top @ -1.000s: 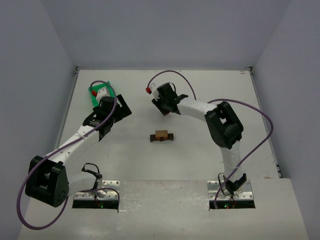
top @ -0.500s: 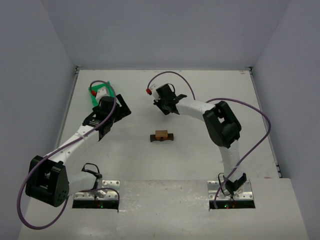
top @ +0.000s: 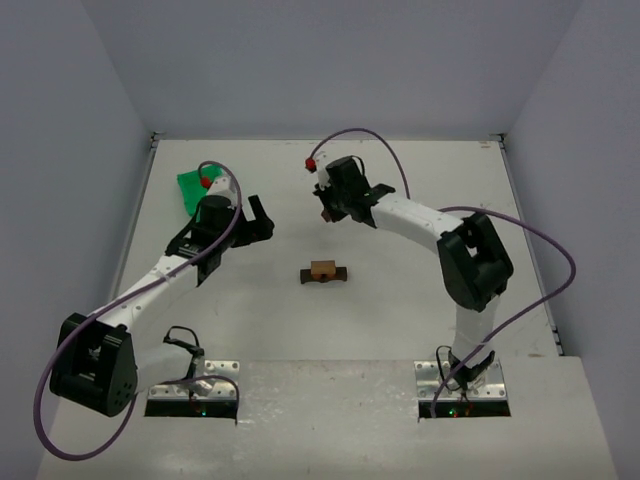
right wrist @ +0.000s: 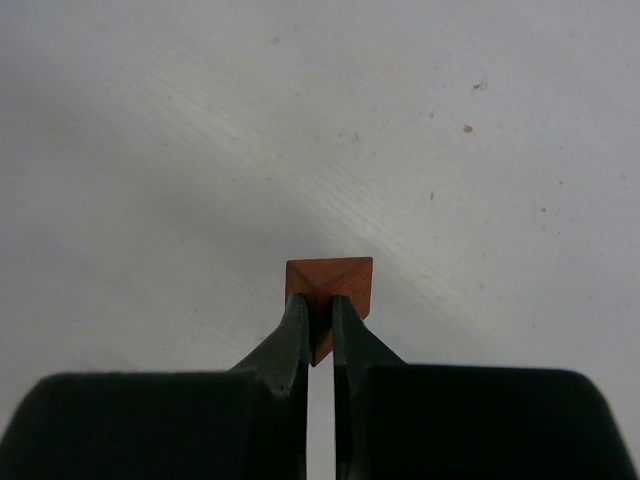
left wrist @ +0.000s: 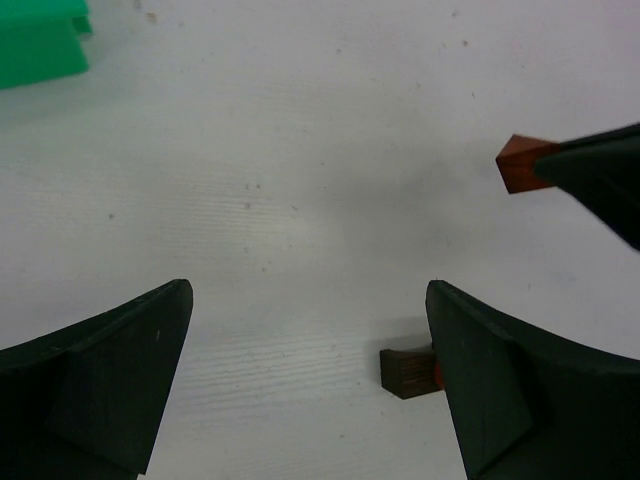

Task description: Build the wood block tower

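The wood block tower (top: 323, 271) stands at mid-table: a dark brown plank with a lighter piece on top. The plank's end (left wrist: 405, 368) shows beside my left gripper's right finger (left wrist: 520, 390). My right gripper (right wrist: 320, 312) is shut on a reddish-orange cube (right wrist: 330, 283), held clear of the table. In the top view the right gripper (top: 327, 208) hangs behind the tower. The left wrist view also catches the cube (left wrist: 518, 163) at the upper right. My left gripper (left wrist: 308, 290) is wide open over bare table; it (top: 260, 226) sits left of the tower.
A green plastic bin (top: 190, 187) stands at the back left, its corner (left wrist: 40, 45) in the left wrist view. Purple cables loop from both arms. Grey walls close the table at the back and both sides.
The right gripper has closed on the reddish-orange cube and lifted it slightly right. The left gripper has swung right, away from the green bin, staying open.
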You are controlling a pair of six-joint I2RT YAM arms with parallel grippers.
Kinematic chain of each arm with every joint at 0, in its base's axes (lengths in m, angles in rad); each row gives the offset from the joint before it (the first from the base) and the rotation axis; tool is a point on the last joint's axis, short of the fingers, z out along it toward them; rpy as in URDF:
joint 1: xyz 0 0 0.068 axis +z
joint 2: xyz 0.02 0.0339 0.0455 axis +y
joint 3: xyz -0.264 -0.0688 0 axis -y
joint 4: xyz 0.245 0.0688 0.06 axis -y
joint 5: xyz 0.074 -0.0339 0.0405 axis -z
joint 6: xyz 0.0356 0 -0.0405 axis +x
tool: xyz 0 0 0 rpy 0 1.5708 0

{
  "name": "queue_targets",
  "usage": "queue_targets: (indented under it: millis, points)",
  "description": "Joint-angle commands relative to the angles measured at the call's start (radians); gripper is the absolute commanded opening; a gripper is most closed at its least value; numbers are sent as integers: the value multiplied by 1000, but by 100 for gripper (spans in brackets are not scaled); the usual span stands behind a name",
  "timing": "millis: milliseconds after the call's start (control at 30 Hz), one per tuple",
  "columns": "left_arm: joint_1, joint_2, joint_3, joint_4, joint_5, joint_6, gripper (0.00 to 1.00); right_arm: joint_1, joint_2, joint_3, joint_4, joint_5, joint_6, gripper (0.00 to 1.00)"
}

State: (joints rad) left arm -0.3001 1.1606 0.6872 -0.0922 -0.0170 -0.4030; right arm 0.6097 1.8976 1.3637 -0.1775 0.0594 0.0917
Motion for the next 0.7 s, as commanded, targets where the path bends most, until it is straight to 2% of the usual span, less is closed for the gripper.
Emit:
queue_targets:
  millis: [0, 33, 67, 167, 367, 533, 667]
  points:
    - [-189, -71, 30, 134, 153, 231, 100, -106, -227, -81, 57, -309, 220, 0]
    - [-287, -75, 38, 142, 112, 270, 100, -140, -253, -102, 59, -372, 264, 0]
    - [-340, -79, 42, 153, 79, 319, 100, -161, -286, -127, 60, -422, 291, 0]
    - [-449, -67, 50, 191, 22, 431, 100, -211, -348, -194, 91, -617, 366, 0]
    - [-473, -14, 91, 275, 120, 567, 100, -258, -400, -283, 155, -820, 505, 0]
    - [-471, 20, 149, 276, 111, 628, 100, -257, -416, -336, 238, -934, 593, 0]
    - [-471, 48, 174, 272, 111, 633, 96, -257, -425, -359, 287, -986, 648, 0]
